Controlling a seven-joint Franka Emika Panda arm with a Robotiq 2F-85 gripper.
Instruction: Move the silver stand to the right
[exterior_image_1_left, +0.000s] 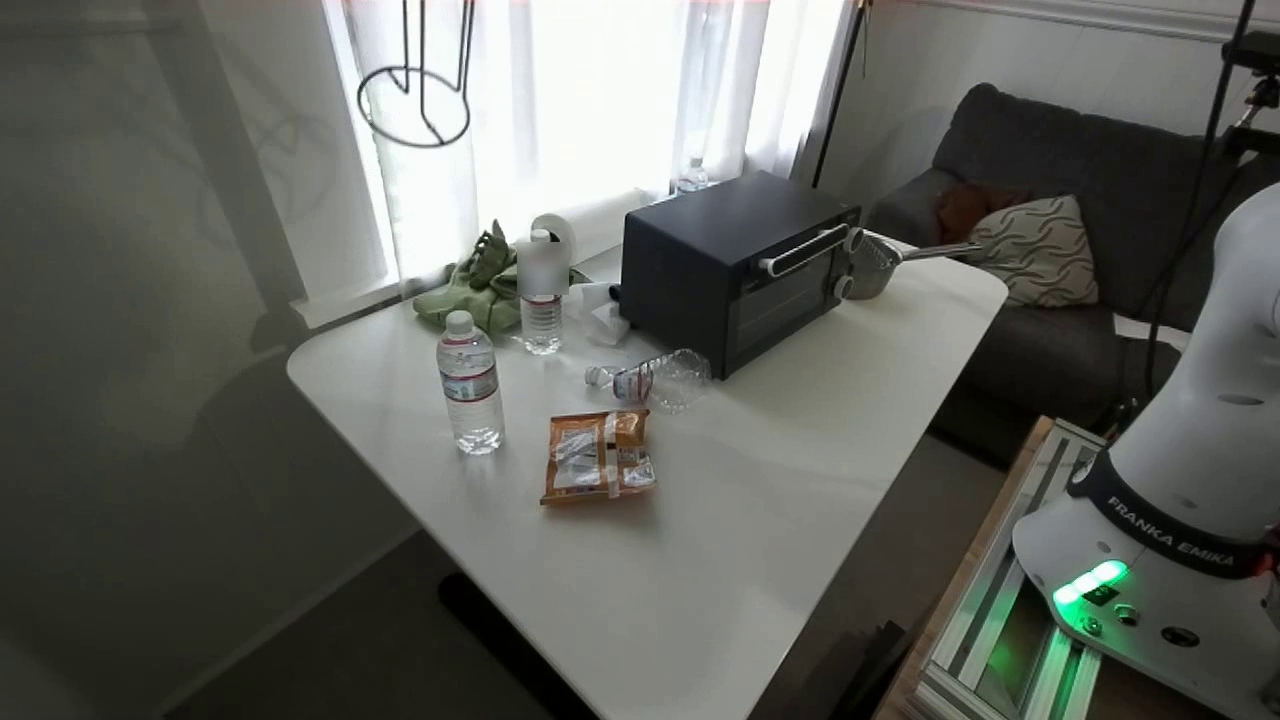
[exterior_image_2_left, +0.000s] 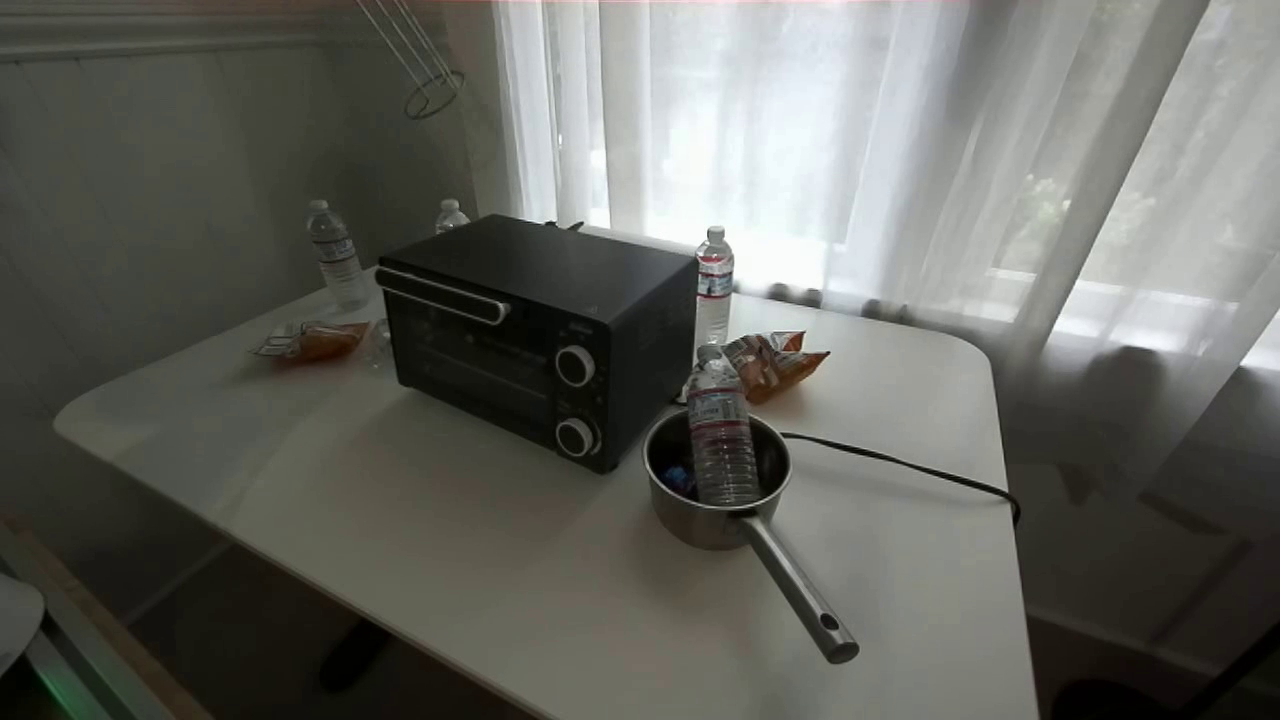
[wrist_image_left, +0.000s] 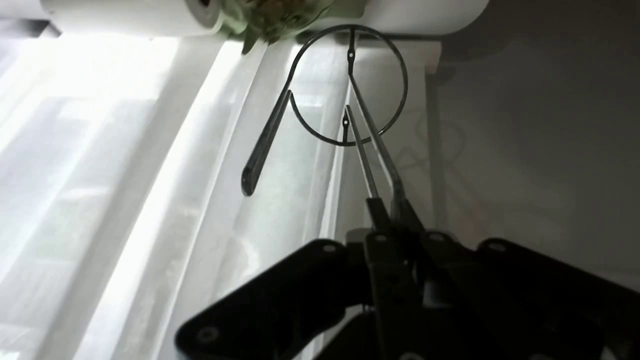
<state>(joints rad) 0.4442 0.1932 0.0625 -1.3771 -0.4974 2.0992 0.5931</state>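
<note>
The silver stand is a wire frame with a round ring and several long rods. It hangs in the air in both exterior views, high above the table's far-left part in an exterior view (exterior_image_1_left: 422, 80) and at the upper left in an exterior view (exterior_image_2_left: 432, 72). Its upper end is cut off in both. In the wrist view the stand (wrist_image_left: 372, 125) reaches away from the jaws, ring farthest out. My gripper (wrist_image_left: 392, 220) is shut on the stand's rods; the exact contact is dark. The gripper is out of frame in both exterior views.
The white table (exterior_image_1_left: 760, 540) bears a black toaster oven (exterior_image_1_left: 740, 230), several upright bottles (exterior_image_1_left: 470, 385), a lying bottle (exterior_image_1_left: 675, 380), an orange snack bag (exterior_image_1_left: 600, 458), a green cloth (exterior_image_1_left: 470, 295) and a pot (exterior_image_2_left: 700, 525) with a bottle in it. A curtained window (exterior_image_2_left: 780, 130) stands behind.
</note>
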